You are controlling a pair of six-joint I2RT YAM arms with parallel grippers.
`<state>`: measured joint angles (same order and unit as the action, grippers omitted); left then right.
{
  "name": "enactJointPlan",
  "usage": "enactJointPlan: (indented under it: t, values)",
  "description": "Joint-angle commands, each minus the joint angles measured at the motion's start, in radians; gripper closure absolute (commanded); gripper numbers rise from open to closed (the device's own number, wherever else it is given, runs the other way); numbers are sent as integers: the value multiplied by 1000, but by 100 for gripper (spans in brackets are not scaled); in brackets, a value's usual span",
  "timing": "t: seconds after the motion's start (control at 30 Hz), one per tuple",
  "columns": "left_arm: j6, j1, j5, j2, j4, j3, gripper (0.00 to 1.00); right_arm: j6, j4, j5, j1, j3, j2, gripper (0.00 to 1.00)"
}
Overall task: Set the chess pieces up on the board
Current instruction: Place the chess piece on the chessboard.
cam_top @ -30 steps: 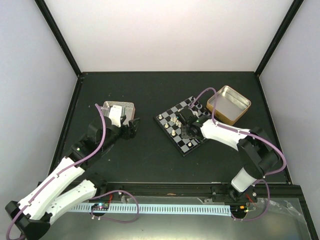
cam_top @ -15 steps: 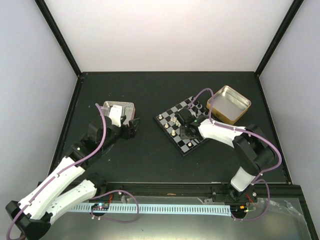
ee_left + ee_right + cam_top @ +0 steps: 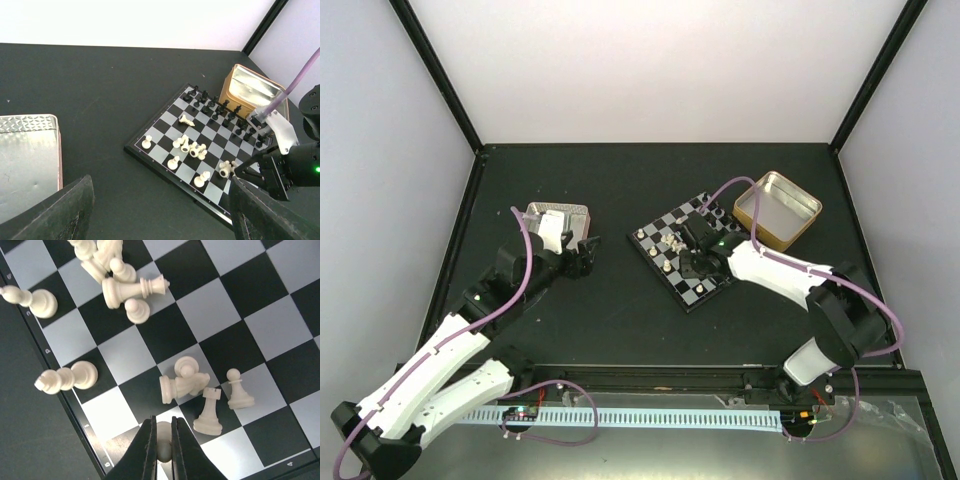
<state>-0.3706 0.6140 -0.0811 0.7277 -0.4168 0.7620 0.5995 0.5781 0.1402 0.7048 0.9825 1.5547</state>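
The board (image 3: pixel 660 276) lies at centre right, a black and light-grey checkerboard. Cream-white chess pieces (image 3: pixel 190 148) are scattered on its near half, some upright, some lying down. Black chess pieces (image 3: pixel 220 107) line its far edge. My right gripper (image 3: pixel 162 426) hovers over the board's near corner, shut on a small cream-white piece (image 3: pixel 163 437). Beside it lie a white rook (image 3: pixel 209 413) and a pawn (image 3: pixel 239 390), and a knight (image 3: pixel 183 385) lies on its side. My left gripper (image 3: pixel 160 220) is open and holds nothing, on the bare table left of the board.
An open silver tin (image 3: pixel 558 216) sits just behind my left gripper (image 3: pixel 582 252). A gold-sided open tin (image 3: pixel 778 208) stands at the board's far right corner. Black frame posts edge the table. A purple cable loops over my right arm (image 3: pixel 770 272).
The right jaws have shut on the small white piece at the board's near corner, and the right arm's elbow has swung a little to the right. The left arm has not moved.
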Motion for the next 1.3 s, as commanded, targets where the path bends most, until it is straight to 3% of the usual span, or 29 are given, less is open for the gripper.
enactJointPlan:
  t: [0.0,0.47,0.97,1.27]
  values:
    - [-7,-10,16,2,26,2,25,-21,10,-35,4,-21,13,96]
    - [-8,-14,22,7,31,0,25,-31,24,-46,19,-29,74,94]
    - [-8,-19,26,6,30,-1,25,-21,43,3,19,8,51,80]
    - [-10,-21,28,4,28,-1,25,58,43,140,17,-16,-42,75]
